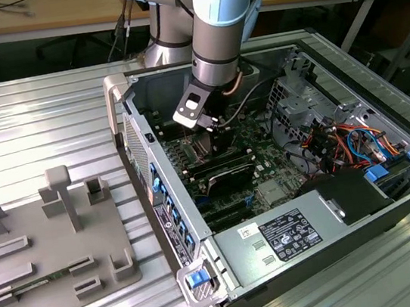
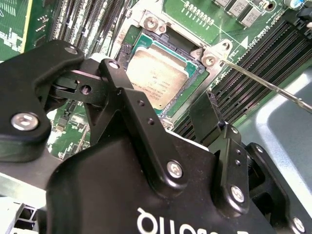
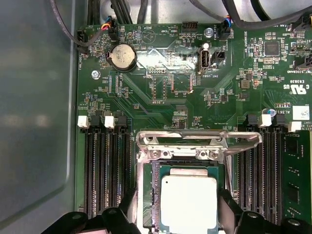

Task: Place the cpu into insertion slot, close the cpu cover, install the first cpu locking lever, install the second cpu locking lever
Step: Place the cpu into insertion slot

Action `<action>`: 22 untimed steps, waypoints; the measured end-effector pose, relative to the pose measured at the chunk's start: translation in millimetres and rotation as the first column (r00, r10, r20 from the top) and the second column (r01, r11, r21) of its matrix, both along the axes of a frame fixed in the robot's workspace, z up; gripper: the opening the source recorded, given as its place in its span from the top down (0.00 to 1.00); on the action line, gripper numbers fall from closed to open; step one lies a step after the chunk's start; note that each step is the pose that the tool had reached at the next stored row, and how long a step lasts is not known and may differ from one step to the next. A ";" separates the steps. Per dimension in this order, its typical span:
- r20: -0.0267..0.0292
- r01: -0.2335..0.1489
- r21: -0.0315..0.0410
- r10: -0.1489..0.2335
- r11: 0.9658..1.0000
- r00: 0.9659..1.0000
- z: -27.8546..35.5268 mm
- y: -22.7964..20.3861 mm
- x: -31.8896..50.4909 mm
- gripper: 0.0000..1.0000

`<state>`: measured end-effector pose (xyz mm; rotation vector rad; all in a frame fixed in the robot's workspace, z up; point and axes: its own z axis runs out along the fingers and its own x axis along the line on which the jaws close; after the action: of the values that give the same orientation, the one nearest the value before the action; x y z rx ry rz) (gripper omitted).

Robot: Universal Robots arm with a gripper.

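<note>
Gripper (image 2: pixel 163 92) deep inside the open computer case (image 1: pixel 394 195), over the green motherboard (image 3: pixel 165 92); in the exterior view it hangs at mid-board, toward the far side of the case.

Jaws spread wide and empty; in both wrist views one black finger (image 3: pixel 127 207) stands off each side of the chip with nothing pinched between them.

The cpu (image 3: pixel 189 202) lies flat in the insertion slot (image 3: pixel 154 185), silver top up and directly below the gap in the jaws; the line between the fingers runs across the chip, parallel to the memory slots' (image 3: pixel 105 170) short way.

The cpu cover (image 3: pixel 195 141) looks raised at one edge of the socket and not down over the chip, since the whole metal top is bare; that is a judgement, as the angle is steep.

A thin wire locking lever (image 2: pixel 268 85) slants away from the socket corner, looks unlatched.

The key relation is that the chip is straight under the jaws, while the cover sits just beyond it on the side away from the gripper body.
</note>
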<state>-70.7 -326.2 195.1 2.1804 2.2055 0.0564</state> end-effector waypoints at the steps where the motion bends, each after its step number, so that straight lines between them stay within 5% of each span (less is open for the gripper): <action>1: 0.000 0.000 0.000 0.000 1.000 1.000 0.0 0.0 0.0 0.25; 5: 0.000 0.000 -0.001 0.000 1.000 1.000 -0.2 0.1 0.0 0.25; 7: 0.000 0.000 -0.011 0.000 1.000 1.000 -0.3 0.4 0.1 0.25; 18: 0.000 0.000 -0.012 0.000 1.000 1.000 -0.2 0.4 0.0 0.20; 22: 0.000 0.000 -0.013 0.000 1.000 1.000 -0.2 0.4 0.0 0.34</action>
<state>-70.7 -325.8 194.9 2.1737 2.1995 0.0421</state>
